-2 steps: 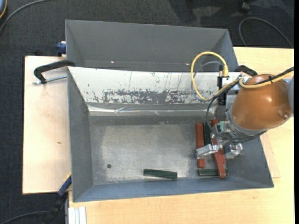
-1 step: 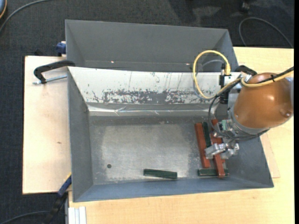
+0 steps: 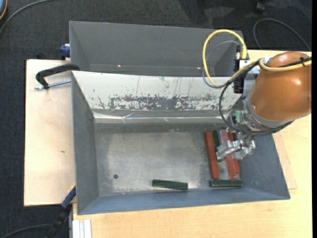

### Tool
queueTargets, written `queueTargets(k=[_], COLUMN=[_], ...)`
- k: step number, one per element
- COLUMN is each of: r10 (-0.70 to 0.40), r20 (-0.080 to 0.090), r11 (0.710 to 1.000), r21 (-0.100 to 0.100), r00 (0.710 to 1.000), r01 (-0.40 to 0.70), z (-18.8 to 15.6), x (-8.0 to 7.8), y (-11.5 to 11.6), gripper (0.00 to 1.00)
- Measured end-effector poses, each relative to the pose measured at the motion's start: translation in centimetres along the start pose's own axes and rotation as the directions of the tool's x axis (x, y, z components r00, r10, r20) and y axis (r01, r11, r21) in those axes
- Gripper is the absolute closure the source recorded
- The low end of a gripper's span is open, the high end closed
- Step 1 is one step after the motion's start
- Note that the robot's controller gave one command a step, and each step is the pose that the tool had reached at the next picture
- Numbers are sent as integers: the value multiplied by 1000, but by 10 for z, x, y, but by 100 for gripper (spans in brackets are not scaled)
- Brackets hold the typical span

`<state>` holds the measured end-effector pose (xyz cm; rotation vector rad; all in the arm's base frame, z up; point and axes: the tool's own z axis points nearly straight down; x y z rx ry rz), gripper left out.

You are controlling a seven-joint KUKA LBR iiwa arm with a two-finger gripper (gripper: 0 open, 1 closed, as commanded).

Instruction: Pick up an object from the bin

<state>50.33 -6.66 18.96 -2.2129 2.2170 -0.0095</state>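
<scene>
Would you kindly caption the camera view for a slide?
Gripper above red bars at the bin's right; a dark green bar lies apart.

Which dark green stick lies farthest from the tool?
The lone dark green stick by the front wall, mid-bin; the other green stick lies at the red sticks' ends, close to the tool.

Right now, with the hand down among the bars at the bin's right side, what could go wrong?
1. The hand is over a long red bar lying close beside another; a grasp may catch or shove both.
2. A dark green bar lies at their near ends and could be dragged.
3. The bin's sloped right wall is close; the hand might scrape it.
</scene>
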Motion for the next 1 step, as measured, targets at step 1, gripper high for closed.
queueTargets(k=[1], r10=[-132], r20=[-1], r11=[991], r21=[2], r00=[991], r01=[132], z=[-99], x=[0], y=[-31], gripper=[100])
